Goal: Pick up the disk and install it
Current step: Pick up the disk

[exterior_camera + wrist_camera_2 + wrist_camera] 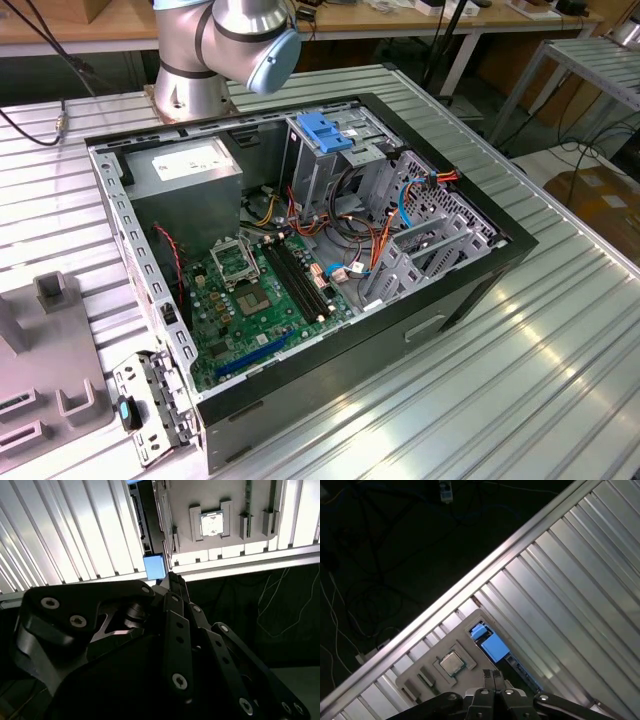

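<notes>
Jaws: closed tip-to-tip, empty, in both wrist views.
Disk: flat disk w/ blue plastic end tabs (492, 647), on edge alongside grey fixture plate (455, 642) on ribbed alu table (580, 580), near square chip (452, 663), just ahead of jaws.

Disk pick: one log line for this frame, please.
phase: pre-pick | gripper: shut, empty, over tray | disk: at tray edge, not gripped | case: open

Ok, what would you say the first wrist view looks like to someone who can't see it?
The gripper, its black fingers pressed together, points toward a grey tray on a ribbed metal table. In the tray sit the disk, showing blue, and a square silver chip; beyond the table edge lies dark floor.
</notes>
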Motion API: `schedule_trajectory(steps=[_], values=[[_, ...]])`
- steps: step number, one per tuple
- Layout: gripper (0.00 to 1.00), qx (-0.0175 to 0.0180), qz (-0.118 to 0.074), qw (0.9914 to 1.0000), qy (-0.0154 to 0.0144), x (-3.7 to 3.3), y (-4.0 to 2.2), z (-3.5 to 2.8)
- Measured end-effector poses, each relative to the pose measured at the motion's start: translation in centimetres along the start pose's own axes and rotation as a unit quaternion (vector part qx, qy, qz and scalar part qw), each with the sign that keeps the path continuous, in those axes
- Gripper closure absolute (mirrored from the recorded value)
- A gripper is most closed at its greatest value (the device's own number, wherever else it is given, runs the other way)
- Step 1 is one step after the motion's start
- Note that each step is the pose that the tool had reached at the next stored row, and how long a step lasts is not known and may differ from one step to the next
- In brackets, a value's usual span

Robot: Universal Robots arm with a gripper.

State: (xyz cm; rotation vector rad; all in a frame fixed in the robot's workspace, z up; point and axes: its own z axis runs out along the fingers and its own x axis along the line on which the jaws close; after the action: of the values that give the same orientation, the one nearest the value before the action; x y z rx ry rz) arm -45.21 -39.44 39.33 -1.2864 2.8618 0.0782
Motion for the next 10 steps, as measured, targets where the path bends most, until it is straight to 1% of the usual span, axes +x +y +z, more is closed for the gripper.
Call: schedule_trajectory(steps=[8,10], values=[[0.89,-0.0004,-0.016,0.99987,0.0007,0.0,0.0,0.0],[0.89,-0.0006,-0.024,0.99971,0.0011,0.0,0.0,0.0]])
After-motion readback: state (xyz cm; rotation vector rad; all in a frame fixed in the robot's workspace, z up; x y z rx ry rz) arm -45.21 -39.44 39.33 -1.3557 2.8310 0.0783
